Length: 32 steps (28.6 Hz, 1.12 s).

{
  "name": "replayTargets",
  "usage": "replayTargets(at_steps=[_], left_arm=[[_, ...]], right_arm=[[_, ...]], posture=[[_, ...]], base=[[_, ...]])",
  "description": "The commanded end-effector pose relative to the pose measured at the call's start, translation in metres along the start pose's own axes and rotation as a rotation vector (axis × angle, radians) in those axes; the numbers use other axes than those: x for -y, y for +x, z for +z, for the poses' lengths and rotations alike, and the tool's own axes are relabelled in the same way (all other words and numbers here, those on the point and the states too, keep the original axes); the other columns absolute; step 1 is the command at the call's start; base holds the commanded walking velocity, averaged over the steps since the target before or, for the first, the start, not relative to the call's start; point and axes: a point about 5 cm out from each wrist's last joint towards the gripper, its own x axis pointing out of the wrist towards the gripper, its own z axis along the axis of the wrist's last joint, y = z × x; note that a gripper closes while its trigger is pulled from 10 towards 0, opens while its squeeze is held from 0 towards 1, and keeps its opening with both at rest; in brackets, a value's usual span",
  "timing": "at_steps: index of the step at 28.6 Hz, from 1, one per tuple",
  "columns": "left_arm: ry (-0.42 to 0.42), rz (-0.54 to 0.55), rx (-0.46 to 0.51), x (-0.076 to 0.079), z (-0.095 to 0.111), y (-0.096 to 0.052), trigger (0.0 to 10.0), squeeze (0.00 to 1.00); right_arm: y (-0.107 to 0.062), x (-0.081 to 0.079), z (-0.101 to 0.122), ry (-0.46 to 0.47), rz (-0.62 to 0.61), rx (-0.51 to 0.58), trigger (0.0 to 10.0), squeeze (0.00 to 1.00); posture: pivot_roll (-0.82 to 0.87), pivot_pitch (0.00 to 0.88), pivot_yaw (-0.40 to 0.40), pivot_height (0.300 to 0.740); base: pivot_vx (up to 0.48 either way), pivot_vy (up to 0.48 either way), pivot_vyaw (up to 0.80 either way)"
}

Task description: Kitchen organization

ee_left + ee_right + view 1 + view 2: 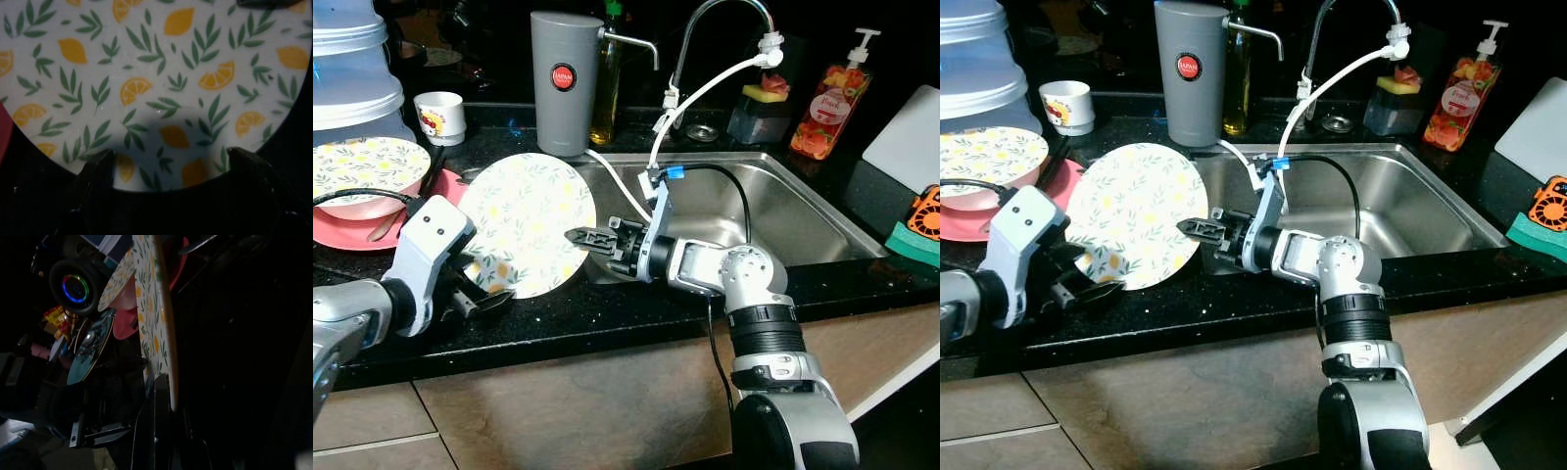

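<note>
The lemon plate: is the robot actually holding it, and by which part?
Yes. The right end effector pinches the plate at its right rim; the left end effector sits open at its lower edge.

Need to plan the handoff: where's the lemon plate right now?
In the left eye view the lemon plate stands tilted on the black counter just left of the sink, between both pincers: the right pincer at its right edge, the left pincer at its lower rim.

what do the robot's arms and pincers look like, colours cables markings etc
Both arms are silver-grey with rounded joint housings. The right arm has black ribbed bands below the elbow, a black cable looping off its wrist, and a white bracket with a blue tag. Its right pincer is black, with two long fingers. The left arm has a boxy pale wrist housing, a black cable and a black left pincer.
</note>
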Motion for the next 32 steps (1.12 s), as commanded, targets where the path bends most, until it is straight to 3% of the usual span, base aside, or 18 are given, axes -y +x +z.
replayTargets(at_steps=[1, 3, 4, 5, 6, 9, 11, 12, 14, 16, 18, 20, 22, 24, 26, 32], left_arm=[[0.003, 0.015, 0.058, 0.001, 0.006, 0.006, 10.0, 0.00], [-0.024, 0.109, 0.165, -0.009, 0.023, 0.011, 10.0, 0.00], [-0.034, 0.157, 0.207, -0.014, 0.031, 0.012, 10.0, 0.14], [-0.034, 0.157, 0.207, -0.014, 0.031, 0.012, 10.0, 0.14], [-0.041, 0.201, 0.247, -0.019, 0.037, 0.014, 10.0, 0.22], [-0.045, 0.293, 0.356, -0.029, 0.051, 0.014, 10.0, 0.09], [-0.047, 0.313, 0.385, -0.031, 0.054, 0.013, 10.0, 0.09], [-0.071, 0.344, 0.441, -0.035, 0.061, 0.012, 10.0, 0.00], [-0.081, 0.351, 0.455, -0.036, 0.063, 0.011, 10.0, 0.00], [-0.089, 0.329, 0.453, -0.035, 0.064, 0.013, 10.0, 0.00], [-0.067, 0.230, 0.404, -0.023, 0.063, 0.023, 10.0, 0.00], [-0.058, 0.200, 0.395, -0.016, 0.062, 0.028, 10.0, 0.00], [-0.041, 0.098, 0.385, 0.000, 0.061, 0.039, 10.0, 0.00], [-0.032, 0.051, 0.384, 0.008, 0.062, 0.044, 10.0, 0.00], [-0.017, -0.085, 0.361, 0.028, 0.062, 0.058, 10.0, 0.00], [0.012, -0.154, 0.341, 0.039, 0.065, 0.070, 10.0, 0.00]], right_arm=[[0.004, -0.009, 0.004, 0.016, 0.053, 0.019, 0.0, 0.00], [0.002, -0.005, 0.011, -0.012, 0.003, 0.065, 0.0, 0.00], [0.001, -0.003, 0.015, -0.038, -0.027, 0.089, 0.0, 0.00], [0.001, -0.003, 0.015, -0.038, -0.027, 0.089, 0.0, 0.00], [-0.001, -0.001, 0.021, -0.068, -0.057, 0.115, 0.0, 0.00], [-0.010, 0.005, 0.042, -0.146, -0.141, 0.207, 0.0, 0.00], [-0.013, 0.006, 0.048, -0.156, -0.160, 0.228, 0.0, 0.00], [-0.022, 0.010, 0.061, -0.197, -0.212, 0.283, 0.0, 0.00], [-0.027, 0.011, 0.067, -0.205, -0.235, 0.311, 0.0, 0.00], [-0.037, 0.015, 0.079, -0.226, -0.285, 0.372, 0.0, 0.00], [-0.058, 0.021, 0.100, -0.298, -0.375, 0.484, 0.0, 0.00], [-0.063, 0.023, 0.104, -0.327, -0.406, 0.505, 0.0, 0.00], [-0.074, 0.028, 0.112, -0.410, -0.493, 0.539, 0.0, 0.00], [-0.078, 0.030, 0.114, -0.447, -0.530, 0.544, 0.0, 0.00], [-0.086, 0.038, 0.114, -0.563, -0.631, 0.525, 0.0, 0.00], [-0.090, 0.048, 0.107, -0.579, -0.672, 0.511, 0.0, 0.00]], posture=[[-0.02, 0.094, -0.109, 0.740], [-0.02, 0.091, -0.108, 0.740], [-0.02, 0.088, -0.105, 0.740], [-0.02, 0.088, -0.105, 0.740], [-0.02, 0.083, -0.101, 0.740], [-0.03, 0.079, -0.097, 0.740], [-0.03, 0.078, -0.096, 0.740], [-0.03, 0.077, -0.096, 0.740], [-0.02, 0.075, -0.095, 0.740], [-0.02, 0.074, -0.095, 0.740], [-0.02, 0.070, -0.096, 0.740], [-0.02, 0.070, -0.095, 0.740], [-0.02, 0.067, -0.087, 0.740], [-0.02, 0.066, -0.083, 0.740], [-0.02, 0.063, -0.065, 0.740], [-0.01, 0.062, -0.032, 0.740]], base=[[0.000, 0.000, 0.00], [0.000, 0.000, 0.00], [0.000, 0.000, 0.00], [0.000, 0.000, 0.00], [0.000, 0.000, 0.00], [0.000, 0.000, 0.00], [0.000, 0.000, 0.00], [0.000, 0.000, 0.00], [0.000, 0.000, 0.00], [0.000, 0.000, 0.00], [0.000, 0.000, 0.00], [0.000, 0.000, 0.00], [0.000, 0.000, 0.00], [0.000, 0.000, 0.00], [0.000, 0.000, 0.00], [0.000, 0.000, 0.00]])
